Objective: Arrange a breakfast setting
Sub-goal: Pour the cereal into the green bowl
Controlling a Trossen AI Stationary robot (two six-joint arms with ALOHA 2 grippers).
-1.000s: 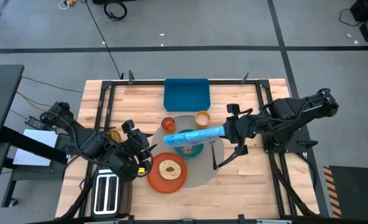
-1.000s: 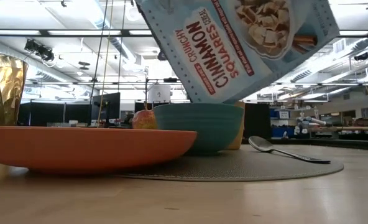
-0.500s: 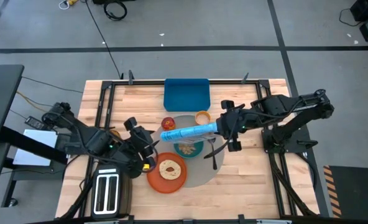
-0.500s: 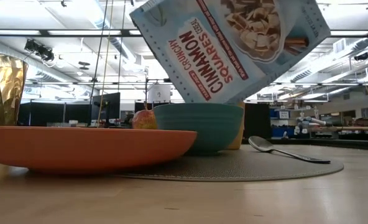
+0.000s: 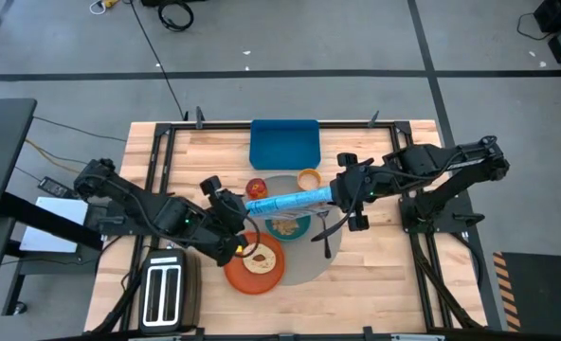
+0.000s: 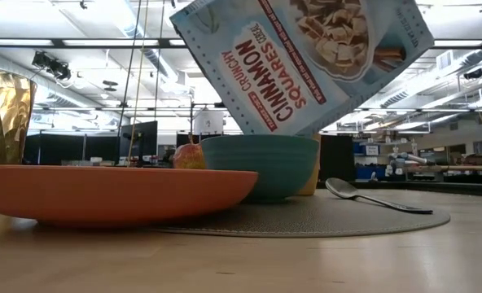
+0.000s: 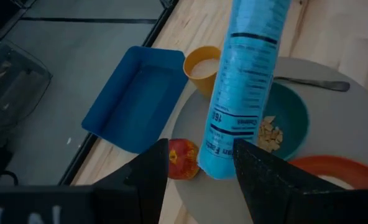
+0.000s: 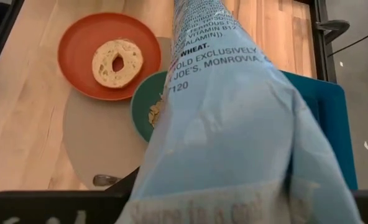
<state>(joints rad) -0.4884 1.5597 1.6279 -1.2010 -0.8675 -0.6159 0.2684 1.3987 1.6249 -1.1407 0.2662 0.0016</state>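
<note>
The blue cereal bag (image 5: 290,202) hangs tilted over the teal bowl (image 5: 288,227), which holds some cereal. My right gripper (image 5: 345,194) is shut on the bag's right end. My left gripper (image 5: 235,210) stands open at the bag's free left end (image 7: 220,163), which shows ahead of the gap between its fingers. The bowl, the orange plate (image 5: 255,265) with the round bread (image 5: 257,256), the red apple (image 5: 258,188), the cup (image 5: 307,180) and the metal spoon (image 5: 326,234) rest on the grey mat (image 5: 304,260). My left gripper is close to the bag's free end; I cannot tell whether it touches it. My right gripper holds the bag by its crimped end (image 8: 234,202), coming from the table's right and slanting down. The bag itself hides the fingers. The bag is lifted clear, its far end (image 6: 249,114) lowest, just above the bowl's rim.
A blue rectangular tray (image 5: 283,142) lies at the table's far edge behind the mat. A silver-and-black toaster (image 5: 164,296) stands at the near left corner, beside my left arm. Bare wood lies to the right of the mat.
My left gripper has gone toward the table's right, up to the bag's free end, still open. In the first half second the bag shifted a little toward the left and tipped further, with my right gripper; since then it has kept still.
</note>
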